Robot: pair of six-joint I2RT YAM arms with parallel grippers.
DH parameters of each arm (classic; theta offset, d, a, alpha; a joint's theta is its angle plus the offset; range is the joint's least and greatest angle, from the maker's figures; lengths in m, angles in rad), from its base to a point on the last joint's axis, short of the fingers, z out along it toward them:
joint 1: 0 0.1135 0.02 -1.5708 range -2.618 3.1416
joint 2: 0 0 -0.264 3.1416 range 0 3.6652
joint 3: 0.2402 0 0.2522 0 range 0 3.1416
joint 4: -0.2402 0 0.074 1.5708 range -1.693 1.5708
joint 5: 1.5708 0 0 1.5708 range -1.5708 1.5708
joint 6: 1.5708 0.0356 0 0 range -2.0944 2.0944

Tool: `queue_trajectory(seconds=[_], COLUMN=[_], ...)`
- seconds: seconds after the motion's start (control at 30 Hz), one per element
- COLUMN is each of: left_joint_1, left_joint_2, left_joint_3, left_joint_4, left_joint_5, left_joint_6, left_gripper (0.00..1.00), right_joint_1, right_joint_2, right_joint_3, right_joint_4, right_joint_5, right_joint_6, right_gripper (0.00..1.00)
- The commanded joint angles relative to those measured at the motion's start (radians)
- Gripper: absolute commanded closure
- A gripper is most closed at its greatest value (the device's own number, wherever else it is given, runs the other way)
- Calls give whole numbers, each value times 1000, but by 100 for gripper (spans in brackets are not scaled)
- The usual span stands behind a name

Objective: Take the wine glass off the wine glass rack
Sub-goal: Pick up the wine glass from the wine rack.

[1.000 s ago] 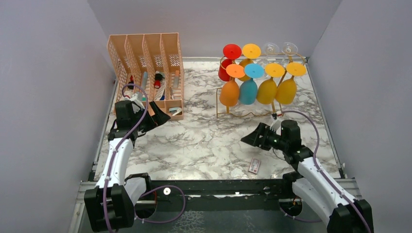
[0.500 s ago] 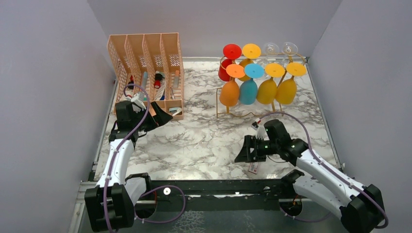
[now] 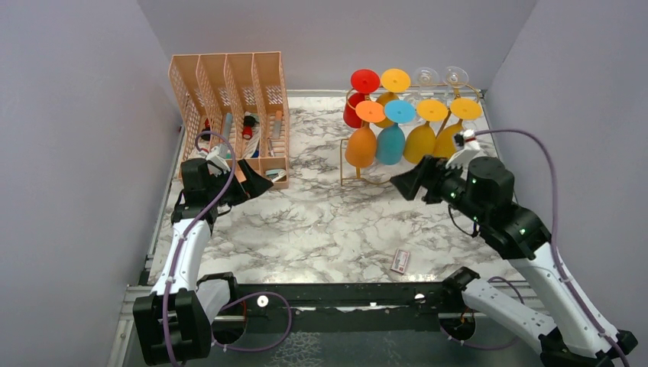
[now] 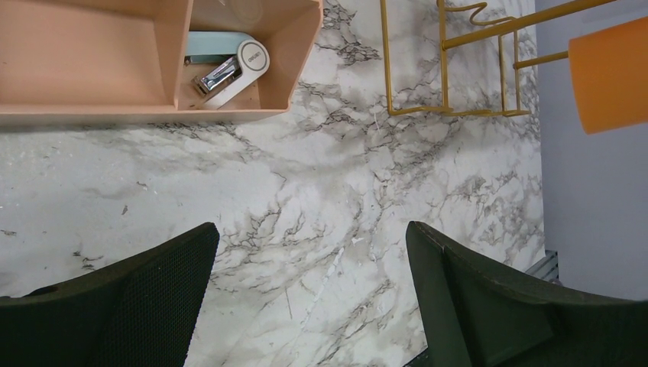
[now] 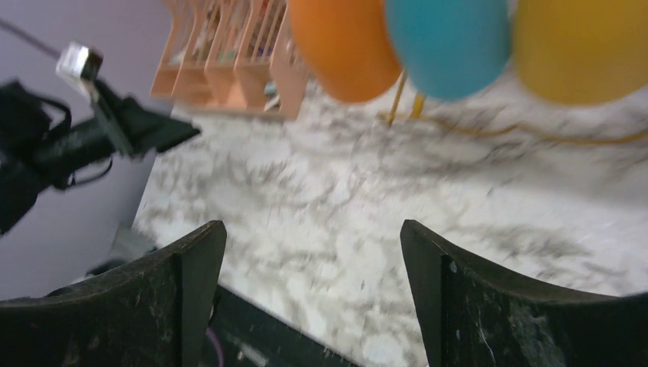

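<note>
Right gripper (image 3: 410,183) sits near the wine glass rack (image 3: 367,182), jaws apart and empty. Orange wine glass (image 3: 361,147) hangs inverted. Left gripper (image 3: 256,183) is beside the file organiser (image 3: 229,76), jaws apart and empty.

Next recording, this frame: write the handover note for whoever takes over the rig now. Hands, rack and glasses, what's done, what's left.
Left hand: open, empty, low over the table beside the file organiser.
Right hand: open, empty, raised in front of the wine glass rack, near its front row.
Glasses: all hang upside down on the rack, among them the orange glass and blue glass.
Done: no glass off the rack yet.
Left: grip one glass, lift it off its hook, set it down.
</note>
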Motion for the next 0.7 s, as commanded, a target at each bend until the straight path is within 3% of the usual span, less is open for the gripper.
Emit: queue_trajectory(seconds=[0.0, 0.07, 0.17, 0.33, 0.43, 0.53, 0.67], left_joint_1=[-1, -2, -1, -1, -1, -1, 0], left_joint_2=[2, 6, 11, 10, 12, 13, 15], left_joint_3=[-7, -7, -7, -7, -7, -5, -2], left_joint_4=[33, 33, 33, 33, 32, 29, 25], left_joint_5=[39, 42, 45, 40, 38, 38, 31], left_joint_6=[-2, -3, -2, -2, 0, -1, 1], left_gripper=[1, 1, 1, 1, 1, 1, 1], right_joint_1=[3, 3, 3, -34, -205, -538, -743], right_joint_2=[38, 66, 182, 384, 418, 494, 547], right_joint_3=[183, 260, 390, 577, 637, 731, 732], right_joint_4=[-18, 20, 10, -90, -78, -153, -184], right_joint_5=[415, 517, 642, 662, 492, 157, -126], right_joint_6=[-133, -223, -331, -389, -385, -354, -258], right_gripper=[7, 1, 1, 1, 0, 0, 2])
